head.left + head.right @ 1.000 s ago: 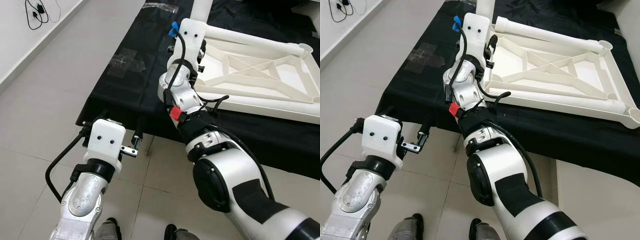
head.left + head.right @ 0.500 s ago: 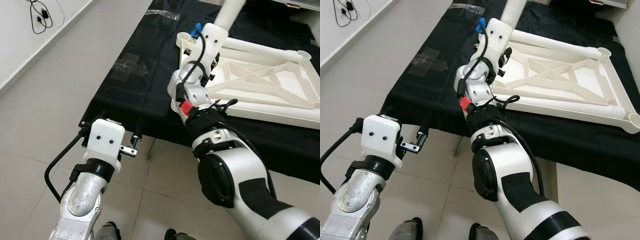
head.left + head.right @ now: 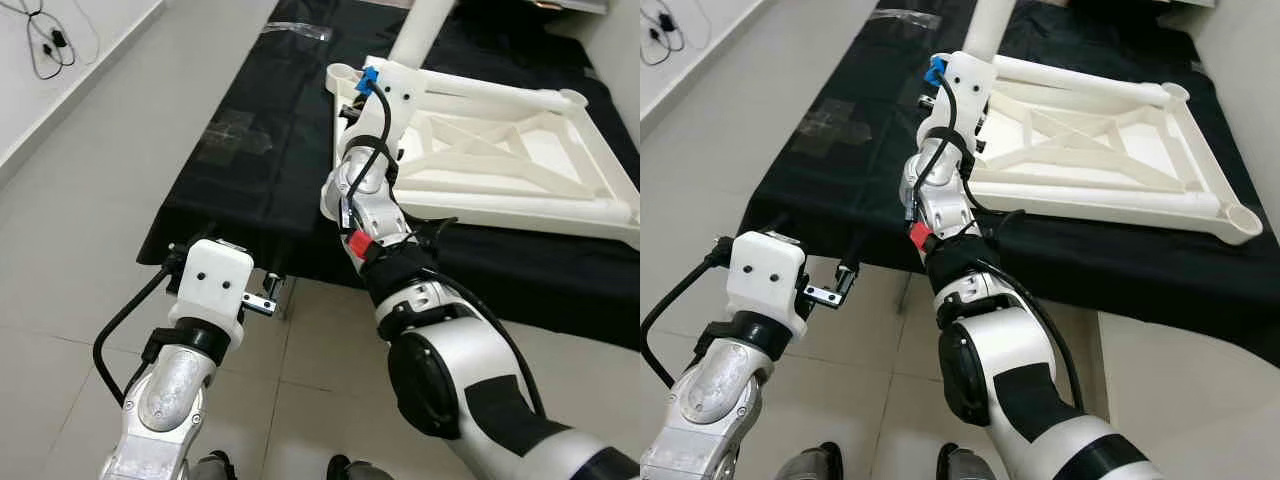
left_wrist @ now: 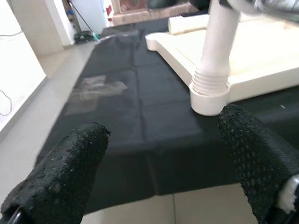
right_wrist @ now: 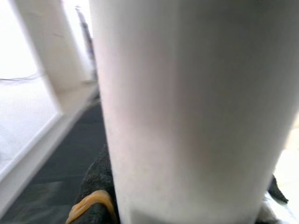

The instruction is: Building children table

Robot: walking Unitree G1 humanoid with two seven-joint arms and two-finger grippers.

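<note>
While the head views show the upturned table frame point(image 3: 500, 170) on black cloth point(image 3: 830, 170), right gripper point(image 3: 385, 95) stands a leg point(image 3: 425, 30) at its near-left corner socket; fingers hidden there. Left wrist view adds: leg seated in socket, left gripper point(image 4: 159, 172) wide open, empty. Right wrist view: fingers point(image 5: 96, 196) clamp the leg. Risk: tilted leg could cross-thread or jam.
</note>
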